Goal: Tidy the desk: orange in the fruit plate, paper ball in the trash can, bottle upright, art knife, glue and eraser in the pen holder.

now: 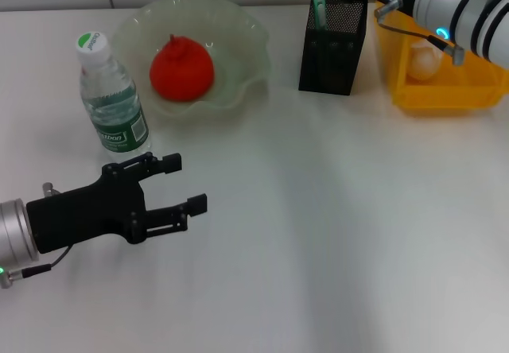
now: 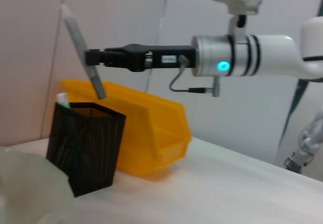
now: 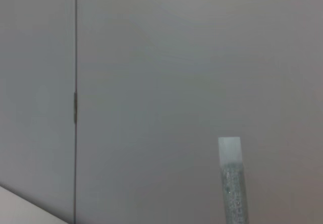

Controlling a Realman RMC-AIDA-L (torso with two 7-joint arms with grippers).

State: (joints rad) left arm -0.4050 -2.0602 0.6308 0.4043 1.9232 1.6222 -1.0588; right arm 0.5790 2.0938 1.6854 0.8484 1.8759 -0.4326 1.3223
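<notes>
The black fingers of the right gripper (image 2: 90,57) are closed on the thin grey pen-like glue stick (image 2: 82,51), which hangs tilted with its lower end just above the opening of the tall black square mesh pen holder (image 2: 85,146). The right arm reaches out level over the far side of the desk, above the bright yellow rectangular plastic trash can (image 1: 442,75). In the right wrist view only the glittery grey stick with its white end (image 3: 231,183) is seen against the wall.

The left gripper (image 1: 187,184) has its two black fingers apart and holds nothing; it hovers low over the plain white desk (image 1: 334,234), just in front of the small clear water bottle with green label and white cap (image 1: 110,98), which stands upright.

The red-orange round orange (image 1: 182,68) lies in the wide pale-green glass fruit plate with wavy rim (image 1: 246,39). The mint-green art knife (image 1: 318,5) stands in the pen holder, and a pale paper ball (image 1: 423,61) lies in the trash can
</notes>
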